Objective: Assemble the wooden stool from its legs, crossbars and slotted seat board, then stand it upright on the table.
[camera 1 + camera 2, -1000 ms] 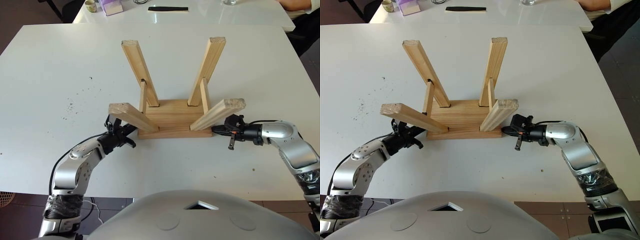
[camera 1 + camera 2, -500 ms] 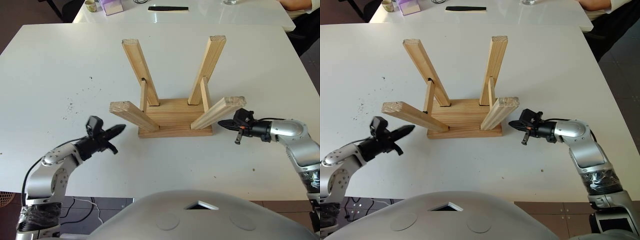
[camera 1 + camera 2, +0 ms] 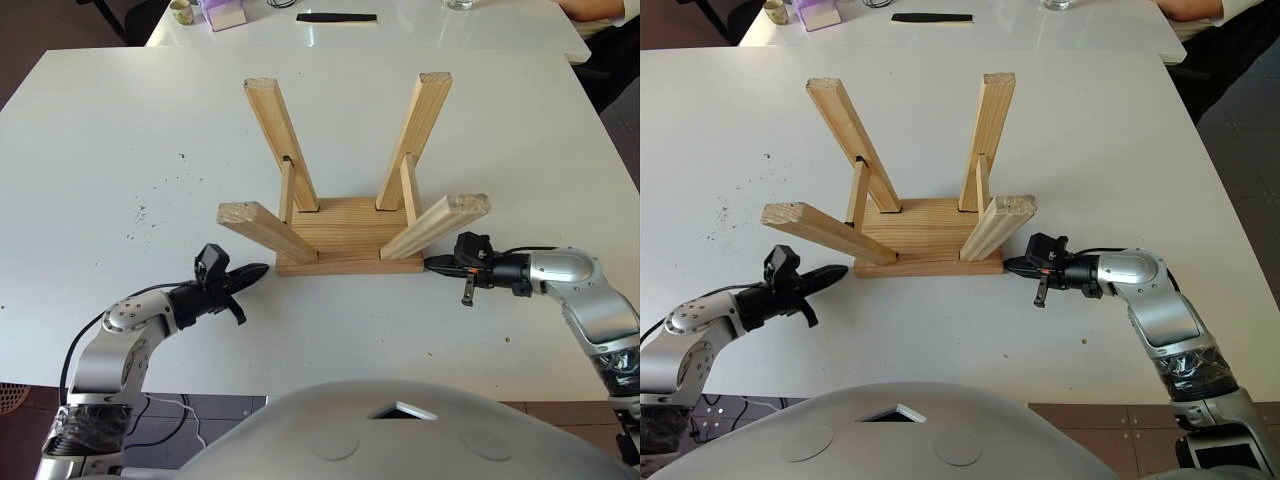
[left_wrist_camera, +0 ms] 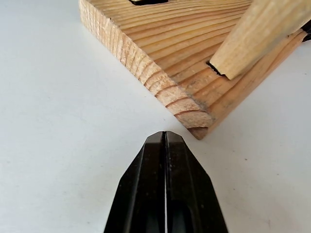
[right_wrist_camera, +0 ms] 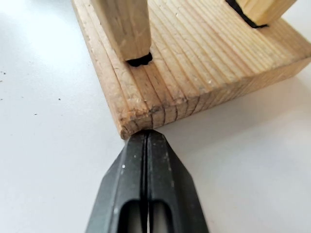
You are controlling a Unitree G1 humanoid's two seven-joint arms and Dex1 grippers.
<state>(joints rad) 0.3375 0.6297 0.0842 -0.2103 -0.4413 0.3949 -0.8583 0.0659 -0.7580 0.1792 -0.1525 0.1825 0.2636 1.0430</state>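
The wooden stool (image 3: 350, 232) lies upside down on the white table (image 3: 120, 130), its seat board flat and its legs sticking up and outward. Two thin crossbars (image 3: 286, 192) join the leg pairs. My left gripper (image 3: 257, 270) is shut and empty, its tips a short way off the seat board's near left corner (image 4: 197, 130). My right gripper (image 3: 432, 263) is shut and empty too, with its tips touching the seat board's near right corner (image 5: 127, 127).
Dark specks (image 3: 140, 212) dot the table left of the stool. A second table behind holds a purple box (image 3: 221, 12), a small cup (image 3: 181, 11) and a black strip (image 3: 336, 17). Open tabletop lies on both sides of the stool.
My left gripper moved away from the near left leg, drew back to the left, then came back toward the board's corner. My right gripper backed off slightly and returned to the right corner.
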